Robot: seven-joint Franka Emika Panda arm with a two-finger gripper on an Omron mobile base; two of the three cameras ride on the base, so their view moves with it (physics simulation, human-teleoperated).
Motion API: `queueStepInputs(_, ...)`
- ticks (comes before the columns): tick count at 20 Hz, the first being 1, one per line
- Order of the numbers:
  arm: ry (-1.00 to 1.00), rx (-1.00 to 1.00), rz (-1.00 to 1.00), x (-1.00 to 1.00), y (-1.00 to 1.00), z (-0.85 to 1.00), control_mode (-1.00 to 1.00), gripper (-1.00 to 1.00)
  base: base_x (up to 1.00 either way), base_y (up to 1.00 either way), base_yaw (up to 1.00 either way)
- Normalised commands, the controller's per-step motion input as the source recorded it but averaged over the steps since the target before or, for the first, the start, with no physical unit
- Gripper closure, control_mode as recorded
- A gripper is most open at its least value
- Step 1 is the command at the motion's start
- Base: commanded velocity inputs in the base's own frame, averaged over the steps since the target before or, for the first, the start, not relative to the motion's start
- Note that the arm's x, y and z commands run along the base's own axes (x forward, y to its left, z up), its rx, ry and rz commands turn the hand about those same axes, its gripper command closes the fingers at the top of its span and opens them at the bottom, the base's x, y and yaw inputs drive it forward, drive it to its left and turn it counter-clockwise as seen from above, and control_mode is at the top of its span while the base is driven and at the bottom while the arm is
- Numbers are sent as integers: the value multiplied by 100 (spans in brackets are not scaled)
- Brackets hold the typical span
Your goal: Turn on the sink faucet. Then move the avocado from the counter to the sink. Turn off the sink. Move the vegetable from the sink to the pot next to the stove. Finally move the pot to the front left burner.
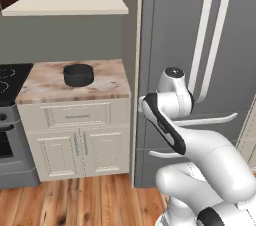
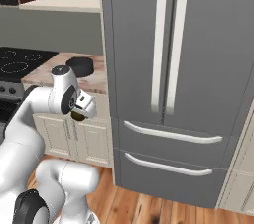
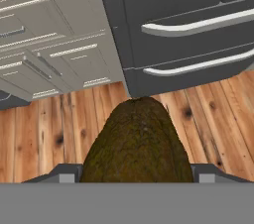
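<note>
Step in hand: carrying the avocado (image 3: pixel 137 143) toward the pot (image 1: pixel 78 75); sink stages judged done.
Jaws: closed on the avocado, one finger at each side, held wide by its girth.
Gripper (image 2: pixel 79 114): in mid-air over the wood floor, near the fridge (image 2: pixel 188 69).
Pot: empty, on the counter (image 1: pixel 45 87), right of the stove (image 1: pixel 10 80).
Next move: swing left and up over the pot, then release.

Ahead of me to the left, the pinkish-brown and cream marbled stone table (image 1: pixel 50 86) over cream panelled cabinets carries one small low round dark grey metal pot (image 1: pixel 78 75), standing toward its far edge, near the middle.
</note>
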Motion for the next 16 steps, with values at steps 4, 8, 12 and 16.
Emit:
queueStepInputs(4,0,0,0,0,0,0,100,100,77,3,0)
queueStepInputs(8,0,0,0,0,0,0,100,100,0,91,-3)
queueStepInputs(12,0,0,0,0,0,0,100,100,1,100,-3)
queueStepInputs(16,0,0,0,0,0,0,100,100,15,96,-4)
